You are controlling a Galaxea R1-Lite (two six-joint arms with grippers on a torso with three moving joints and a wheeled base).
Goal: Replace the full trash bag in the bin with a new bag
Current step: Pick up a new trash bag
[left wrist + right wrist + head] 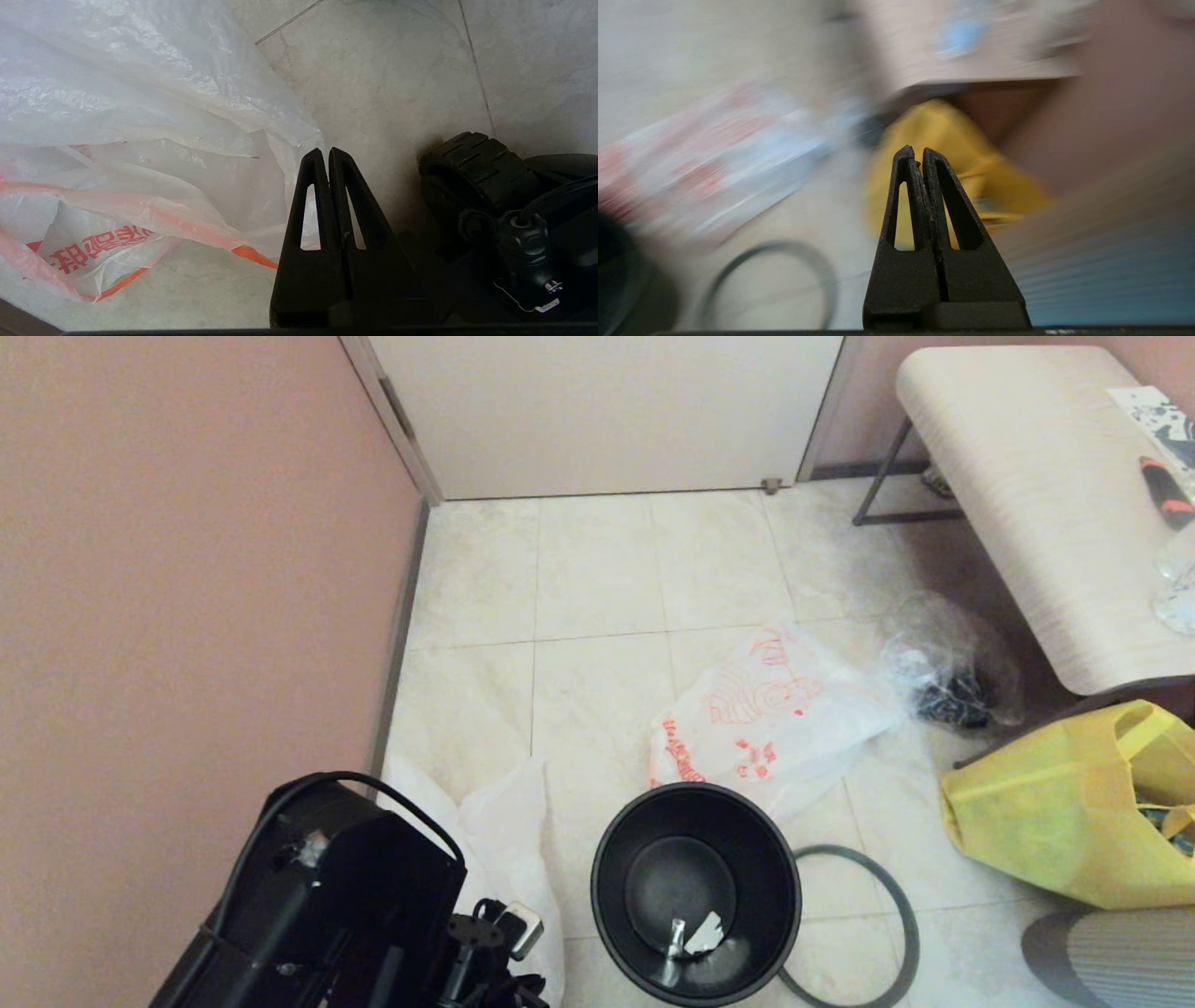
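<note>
The bin (695, 891) stands unlined on the floor, black inside with small scraps at its bottom. Its dark grey rim hoop (896, 905) lies flat on the tiles beside it. The full trash bag (766, 719), white with orange-red cartoon print, lies just beyond the bin. The new bag (504, 831) lies limp left of the bin by my left arm (327, 905); its orange handles (140, 210) show. My left gripper (328, 151) is shut, empty, at that bag's edge. My right gripper (915, 151) is shut and empty above the floor near the hoop (770, 247), out of the head view.
A clear bag with dark contents (943, 681) and a yellow tote bag (1064, 812) lie at the right, below a pale bench (1036, 495). A pink wall (187, 569) closes the left side and a door (607, 411) the back. My base's wheel (476, 158) is beside the left gripper.
</note>
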